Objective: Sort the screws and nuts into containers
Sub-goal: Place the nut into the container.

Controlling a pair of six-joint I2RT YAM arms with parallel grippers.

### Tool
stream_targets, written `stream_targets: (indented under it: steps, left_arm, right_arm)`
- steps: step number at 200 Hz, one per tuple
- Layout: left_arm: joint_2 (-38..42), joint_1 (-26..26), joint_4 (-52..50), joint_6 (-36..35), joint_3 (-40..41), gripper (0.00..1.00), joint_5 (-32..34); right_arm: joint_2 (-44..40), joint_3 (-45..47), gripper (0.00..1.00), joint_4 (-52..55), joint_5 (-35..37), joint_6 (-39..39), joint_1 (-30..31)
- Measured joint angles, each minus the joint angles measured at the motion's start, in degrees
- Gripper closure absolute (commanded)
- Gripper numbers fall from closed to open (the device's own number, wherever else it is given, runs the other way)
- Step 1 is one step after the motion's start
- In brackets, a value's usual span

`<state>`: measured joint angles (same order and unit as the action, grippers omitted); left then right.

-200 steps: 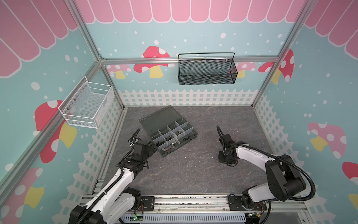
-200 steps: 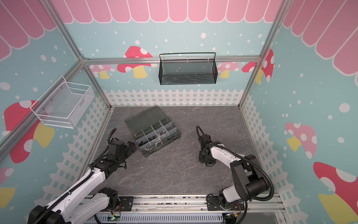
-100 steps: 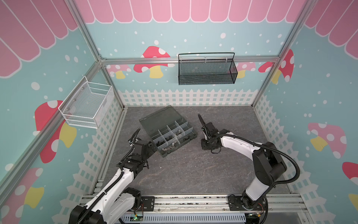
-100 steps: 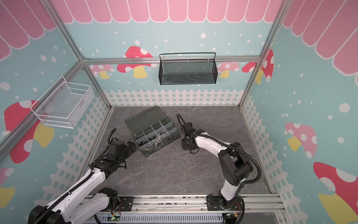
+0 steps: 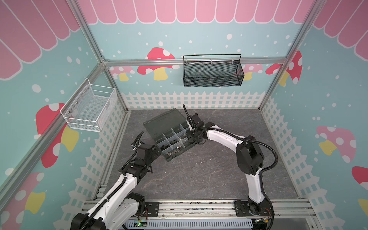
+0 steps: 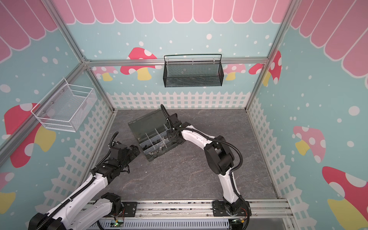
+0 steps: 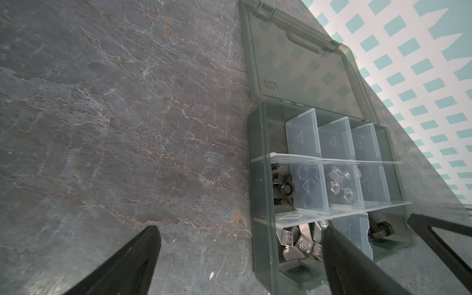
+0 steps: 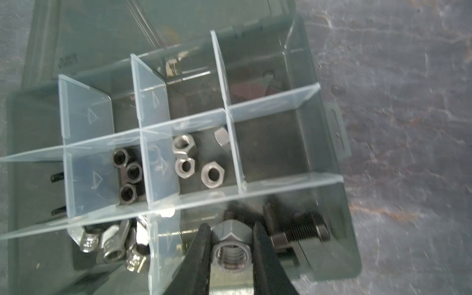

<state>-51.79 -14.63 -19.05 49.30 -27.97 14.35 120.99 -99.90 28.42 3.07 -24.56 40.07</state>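
The dark grey organizer box (image 5: 168,157) lies open on the table, its containers split by whitish dividers (image 8: 153,107). My right gripper (image 8: 231,229) is shut on a silver hex nut (image 8: 231,246), held just above the corner compartment that holds black screws (image 8: 301,229). Other compartments hold silver hex nuts (image 8: 189,163), black hex nuts (image 8: 127,173) and silver winged nuts (image 8: 109,245). My left gripper (image 7: 241,229) stands open at the box's near-left corner, one finger over the winged nuts (image 7: 298,240), the other over bare table. In both top views the grippers (image 5: 154,151) (image 6: 173,139) flank the box.
The smoky lid (image 5: 165,121) lies folded back behind the box. A black mesh basket (image 5: 213,73) hangs on the back wall and a white wire basket (image 5: 89,107) on the left wall. An aluminium rail (image 5: 199,207) runs along the table's front edge.
My right arm has swung left from the table's right middle to over the box, gripper staying shut. The left arm has not moved.
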Motion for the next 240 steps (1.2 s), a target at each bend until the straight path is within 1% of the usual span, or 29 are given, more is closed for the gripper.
stream_targets:
  steps: [30,64,81,115,132,173,216,240]
  left_arm:
    - [0.00,0.00,0.02,-0.02,0.00,0.00,0.00]
    - [0.00,0.02,0.00,-0.02,0.00,0.00,0.00]
    - [0.07,0.02,-0.02,-0.02,0.00,0.00,0.00]
    - [0.52,0.11,-0.04,-0.02,0.00,0.00,0.00]
    - [0.61,0.22,-0.04,-0.02,0.00,0.00,0.00]
    - [0.66,0.26,-0.22,-0.02,0.00,0.00,0.00]
    - [1.09,0.26,-0.98,-0.04,0.00,0.00,0.09]
    - [1.95,0.28,-1.66,-0.31,0.00,0.00,0.90]
  right_arm:
    - [4.46,-6.08,0.98,-0.92,0.46,2.32,0.61]
    - [7.89,-9.60,0.95,-1.49,1.05,4.24,1.22]
    - [9.16,-10.49,0.90,-1.57,1.20,4.85,1.36]
    - [10.19,-10.56,0.74,-1.66,1.60,5.46,1.62]
    - [10.19,-10.56,0.69,-1.70,1.86,5.55,1.66]
    - [10.19,-10.58,0.62,-1.84,2.49,5.77,1.66]
    - [10.05,-10.58,0.58,-1.81,3.69,5.79,1.66]
    - [7.69,-8.74,0.53,-2.05,6.03,5.03,1.66]
